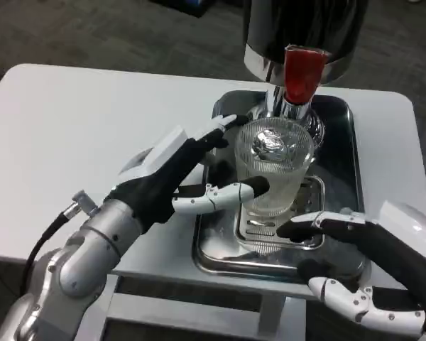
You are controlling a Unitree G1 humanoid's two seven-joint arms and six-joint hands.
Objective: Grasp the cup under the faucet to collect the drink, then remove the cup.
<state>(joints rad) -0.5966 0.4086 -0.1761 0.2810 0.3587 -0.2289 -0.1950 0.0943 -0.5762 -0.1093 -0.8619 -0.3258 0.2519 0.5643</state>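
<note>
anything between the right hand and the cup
Only the slotted drip grate on the tray, in the head view; the right hand sits apart from the cup.

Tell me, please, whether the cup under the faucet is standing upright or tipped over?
Upright. The cup stands on the tray's grate with its open rim facing up beneath the faucet, and the left hand has fingers at its side.
</note>
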